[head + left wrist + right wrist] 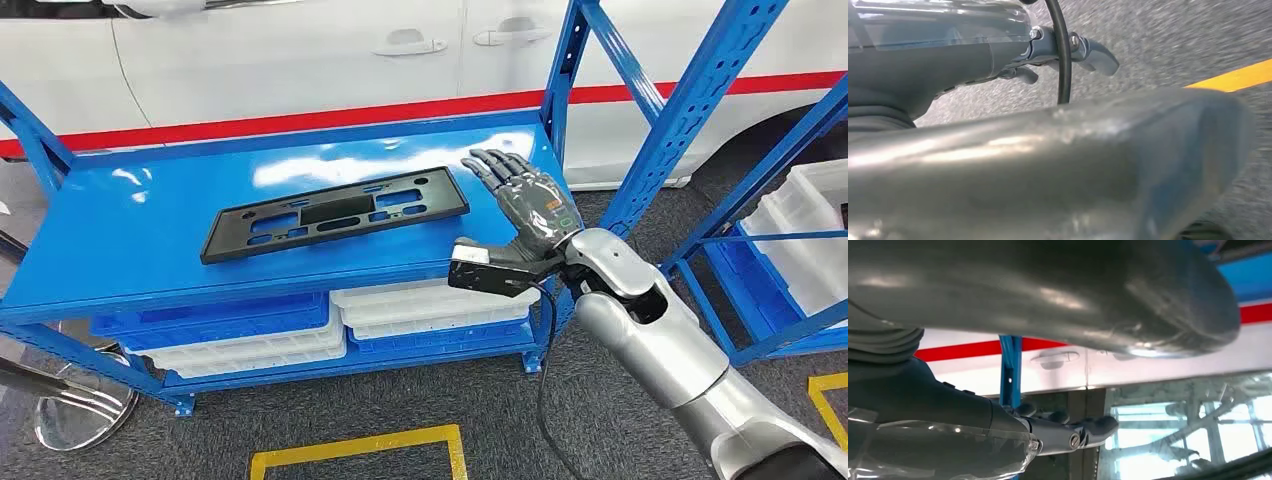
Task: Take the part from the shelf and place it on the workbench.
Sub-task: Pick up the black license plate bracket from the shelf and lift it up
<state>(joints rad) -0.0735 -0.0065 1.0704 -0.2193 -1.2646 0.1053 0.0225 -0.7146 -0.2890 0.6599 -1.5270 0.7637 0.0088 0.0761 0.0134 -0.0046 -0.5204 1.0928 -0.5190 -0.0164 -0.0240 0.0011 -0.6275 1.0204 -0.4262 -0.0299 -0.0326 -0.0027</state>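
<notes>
The fingers (492, 163) of the right hand (525, 200) are extended and slightly apart, holding nothing. They point toward the back of the shelf, above the right end of its top deck. The palm faces the part. In the right wrist view the same fingers (1088, 427) lie stretched out, empty, in front of a blue upright (1010, 367).

The right hand is just beside the right end of the part (335, 212), not touching it. The right arm (650, 330) comes up from the lower right of the head view, with the wrist camera (485, 272) below the shelf edge.

The part is a flat black rectangular frame with several cut-outs. It lies flat on the top deck of the blue shelf (120, 230), near the middle, its long side running slightly askew to the front edge.

The left hand (1068, 52) hangs over grey floor (1168, 35). Its fingers (1098, 55) are extended and hold nothing. A yellow line (1233, 77) crosses the floor nearby.

White trays (430, 308) and blue trays (215, 320) are stacked on the lower deck. A second blue rack (790, 290) stands to the right and carries a white bin (810, 235). A white car (300, 60) with a red stripe stands behind the shelf. Yellow floor markings (360, 445) lie in front of it.
</notes>
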